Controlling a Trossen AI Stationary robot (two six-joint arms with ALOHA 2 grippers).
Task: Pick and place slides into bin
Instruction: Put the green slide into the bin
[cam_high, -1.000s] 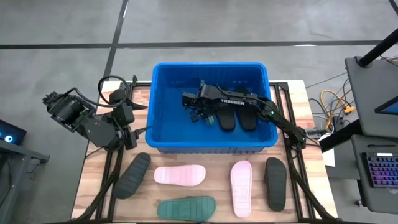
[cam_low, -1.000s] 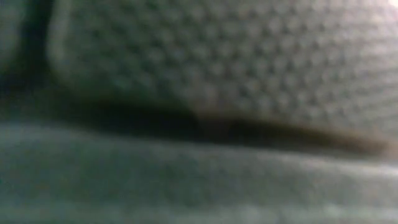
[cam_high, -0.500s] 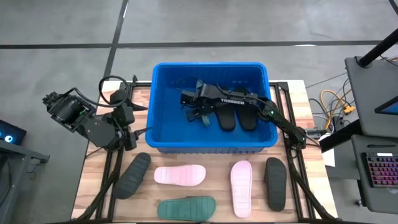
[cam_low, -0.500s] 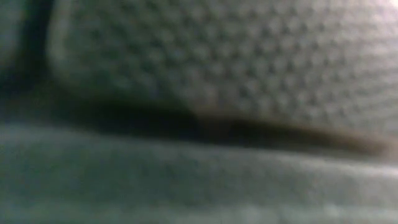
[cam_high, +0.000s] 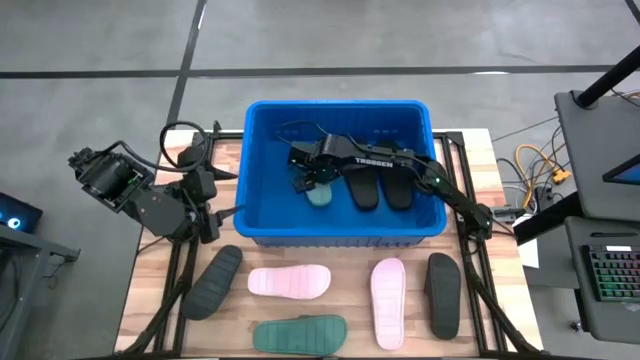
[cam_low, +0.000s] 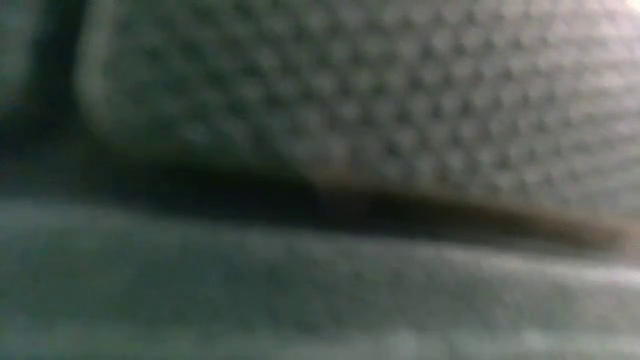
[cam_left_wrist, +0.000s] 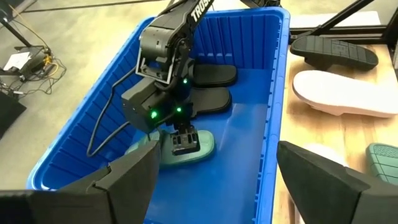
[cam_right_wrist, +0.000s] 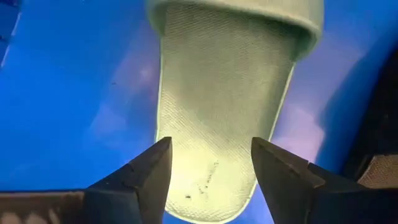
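Note:
My right gripper (cam_right_wrist: 211, 163) reaches down into the blue bin (cam_high: 340, 238) and is open. Its fingers stand over the heel end of a pale green slide (cam_high: 318, 195) that lies sole-down on the bin's floor. Two black slides (cam_high: 380, 186) lie side by side on the floor to the right of it. My left gripper (cam_left_wrist: 214, 186) waits open and empty beyond the bin's left wall. On the table in front of the bin lie two pink slides (cam_high: 289, 281) (cam_high: 388, 302), a dark green one (cam_high: 300, 333) and two charcoal ones (cam_high: 212, 280) (cam_high: 443, 294). My right gripper points down over the heel end of the green slide's footbed (cam_right_wrist: 214, 180), its fingers (cam_right_wrist: 152, 171) spread apart above it. I cannot tell whether the fingertips touch the footbed. The slide lies flat on the bin's floor (cam_left_wrist: 242, 155).
The bin takes up the table's far middle, and its left half (cam_high: 270, 190) holds the green slide. The low view is filled by a blurred dimpled surface (cam_low: 340, 100) close to the lens. A side table with a keyboard (cam_high: 610, 275) stands at the right.
The green slide was mostly tucked under my right gripper. It now lies flat on the bin's floor, with its near end showing beyond the fingers. My right gripper's hand has tipped over it while moving a little to the left in the bin.

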